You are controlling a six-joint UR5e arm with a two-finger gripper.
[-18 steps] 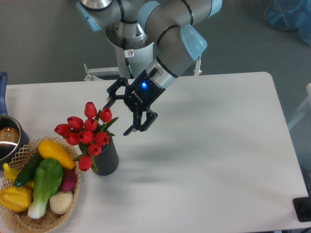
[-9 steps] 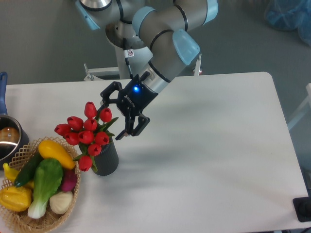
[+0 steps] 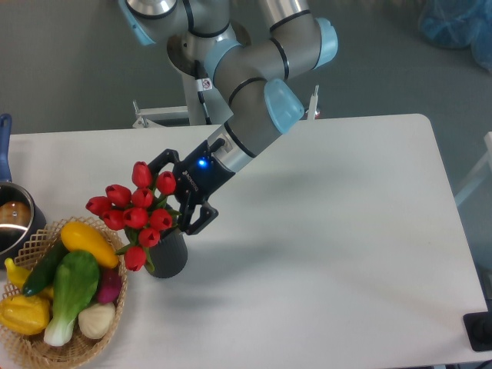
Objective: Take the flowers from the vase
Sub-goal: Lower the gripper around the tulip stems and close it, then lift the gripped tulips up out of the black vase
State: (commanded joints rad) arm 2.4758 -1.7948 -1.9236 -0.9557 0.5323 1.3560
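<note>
- Gripper (image 3: 176, 191) carried down and to the left across the last second, from open table beside the bunch to the bunch's right edge.
- Jaws spread wide, nothing pinched: one black finger (image 3: 160, 161) up beside the topmost blooms, the other (image 3: 197, 221) low, just over the vase's right rim.
- Right-hand blooms and leaves now lying between the two fingers, or just in front of them; actual contact impossible to tell from this angle.
- Blue light on the gripper body lit, as in both earlier frames, but shifted leftward with the tool.
- Arm (image 3: 250, 115) swung too: pale blue joint cap lower and further left than a second ago, forearm sloping down toward the bunch.
- Flowers (image 3: 135, 211) seated in the vase (image 3: 171, 255), red heads fanned up and to the left, one bloom drooping over the front rim; same place and pose as before.
- Vase upright on the white table (image 3: 330, 254), left of centre, unmoved, its right upper edge now partly hidden behind the lower finger.
- Wicker basket (image 3: 73, 346) at the lower left, just beside the vase, with yellow, green and purple vegetables (image 3: 73, 288) inside; unchanged.
- Metal pot (image 3: 14, 219) at the left edge, partly cut off, unchanged.
- Shadow of the arm on the tabletop drawn leftward, now falling just right of the vase.
</note>
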